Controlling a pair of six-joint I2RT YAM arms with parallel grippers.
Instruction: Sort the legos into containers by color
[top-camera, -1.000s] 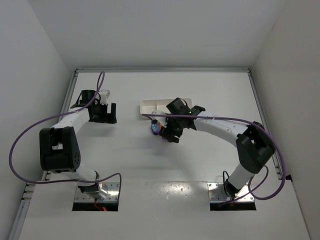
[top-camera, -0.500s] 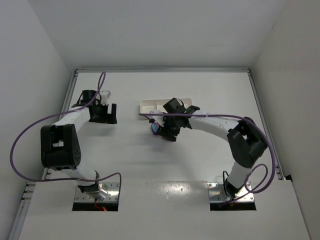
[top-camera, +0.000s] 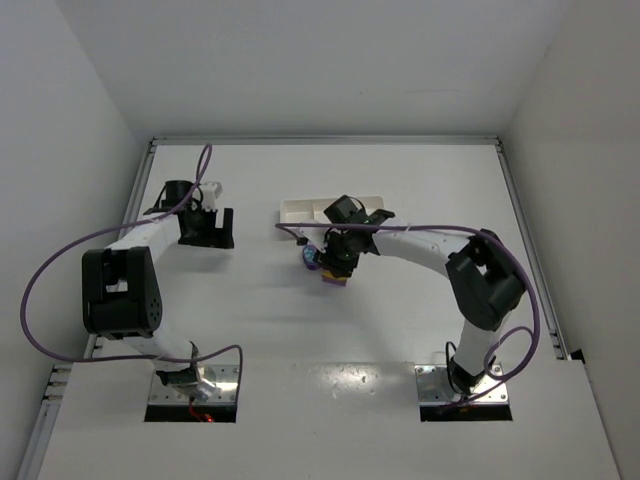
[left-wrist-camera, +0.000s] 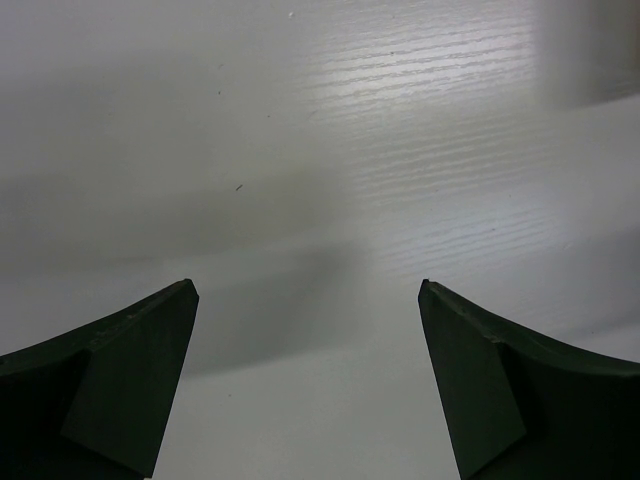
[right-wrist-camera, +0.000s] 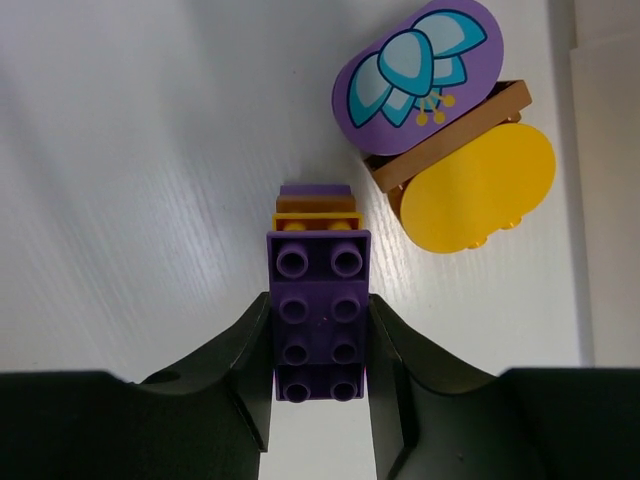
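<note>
View from above: a white table (top-camera: 420, 180) with two robot arms. The right arm reaches to the middle of the frame, and the right gripper (top-camera: 335, 268) points down at a small cluster of bricks just below the long white tray (top-camera: 300, 211). The left gripper (top-camera: 207, 228) sits in the left half of the frame, well apart from the bricks and tray.

Right wrist view: the right gripper (right-wrist-camera: 320, 345) has its two dark fingers (right-wrist-camera: 240, 350) pressed against both long sides of a studded purple brick (right-wrist-camera: 320, 290) at the lower middle. A thin yellow-orange brick (right-wrist-camera: 318, 215) sits directly above it in the frame, touching it. In the upper right lies a rounded purple piece (right-wrist-camera: 418, 75) with a light blue flower, stacked on a brown piece (right-wrist-camera: 455, 145) and a round yellow piece (right-wrist-camera: 478, 195). The tray's edge (right-wrist-camera: 612, 200) runs along the right border.

Left wrist view: the left gripper (left-wrist-camera: 307, 290) is spread wide over bare table, with nothing between its fingers.
</note>
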